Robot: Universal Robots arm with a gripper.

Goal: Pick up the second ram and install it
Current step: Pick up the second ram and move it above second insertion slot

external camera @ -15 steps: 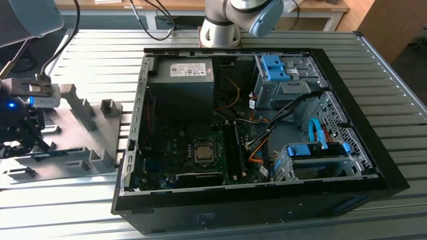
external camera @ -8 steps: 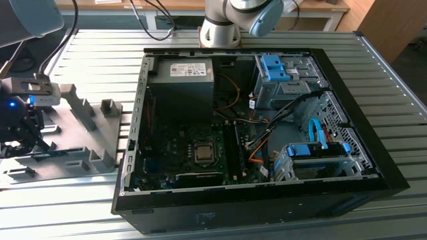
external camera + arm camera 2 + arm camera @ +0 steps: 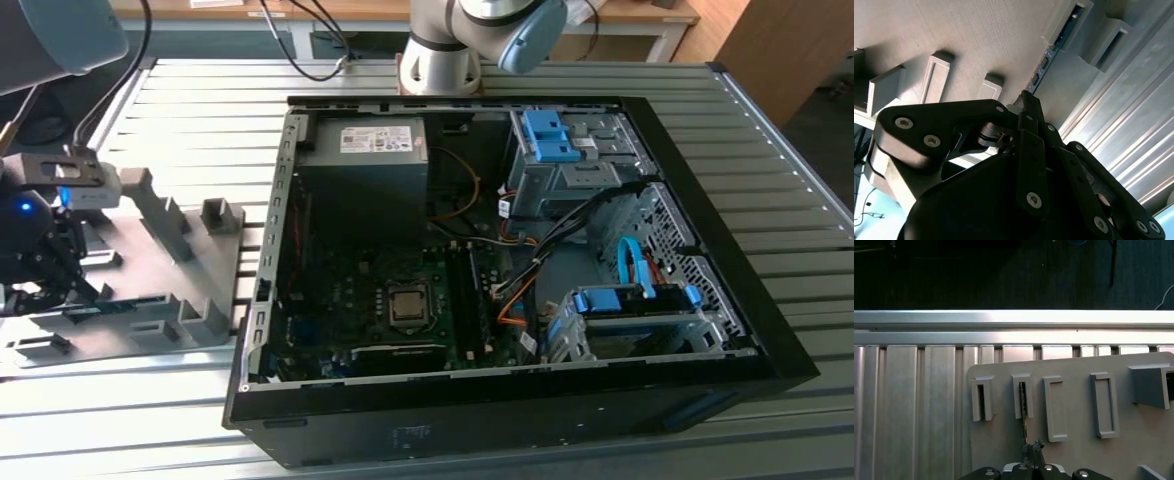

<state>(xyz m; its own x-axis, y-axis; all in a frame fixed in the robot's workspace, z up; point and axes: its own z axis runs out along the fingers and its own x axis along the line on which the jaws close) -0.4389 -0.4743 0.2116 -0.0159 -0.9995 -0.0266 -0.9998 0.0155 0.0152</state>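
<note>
We find the gripper (image 3: 1034, 446) with its fingertips (image 3: 1026, 101) closed on the near end of the ram (image 3: 1023, 407). The ram stands on edge and runs straight ahead of the fingers into a slotted holder (image 3: 1016, 397). The holder sits on a grey plate (image 3: 999, 440), and ribbed table (image 3: 914, 405) lies beyond the fingers

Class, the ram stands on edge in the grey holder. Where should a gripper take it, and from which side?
Probably pinch the ram by its exposed upper edge, across its flat faces, coming from above the grey holder: its thin edge faces up and a bracket encloses one end.
</note>
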